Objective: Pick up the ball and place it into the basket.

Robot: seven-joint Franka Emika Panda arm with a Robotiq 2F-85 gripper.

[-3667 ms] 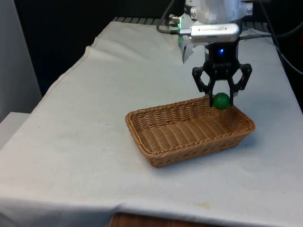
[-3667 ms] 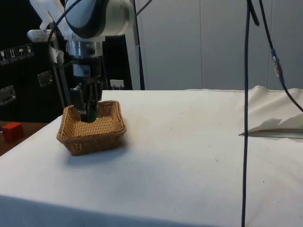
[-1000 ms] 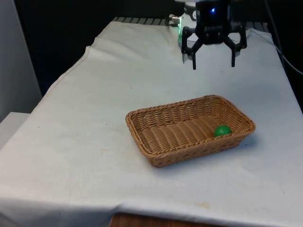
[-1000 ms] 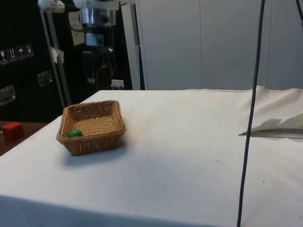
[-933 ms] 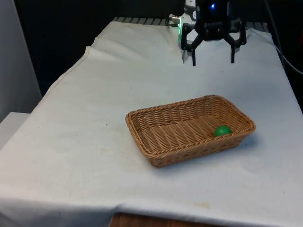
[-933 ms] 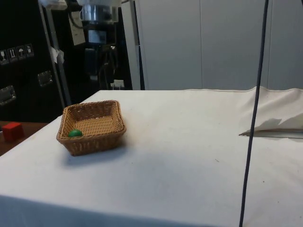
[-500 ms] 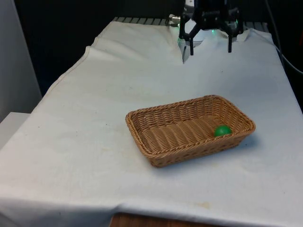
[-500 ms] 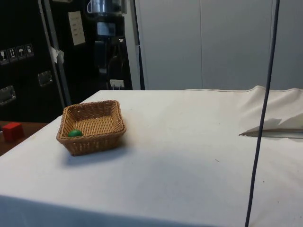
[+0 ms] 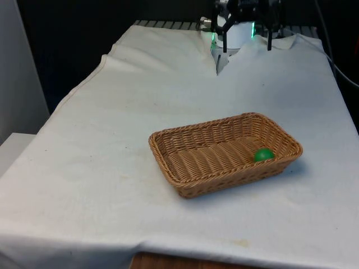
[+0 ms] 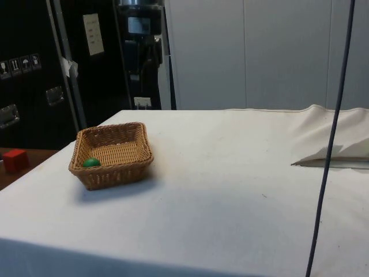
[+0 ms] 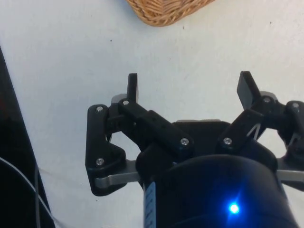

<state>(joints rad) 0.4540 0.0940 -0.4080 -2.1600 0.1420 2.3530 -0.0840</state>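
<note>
The green ball (image 9: pixel 263 155) lies inside the wicker basket (image 9: pixel 224 182), in its corner towards the front view's right. From the side, the ball (image 10: pixel 90 163) rests low against the basket's near wall (image 10: pixel 112 176). My gripper (image 9: pixel 247 47) hangs high over the table's far end, well away from the basket, open and holding nothing. It shows dark against the black cabinet (image 10: pixel 142 81) in the side view. In the wrist view the gripper (image 11: pixel 189 83) has both fingers spread over bare white cloth, with the basket's edge (image 11: pixel 166 9) beyond them.
A black cable (image 10: pixel 328 144) hangs down in front of the side camera. The cloth bunches into a fold (image 10: pixel 340 153) at the side view's right. A red block (image 10: pixel 14 158) sits on a lower surface beyond the table's edge.
The ball, held over the basket at first, now lies still inside it. Over the last second my open gripper has kept rising and drawing back towards the far end.
</note>
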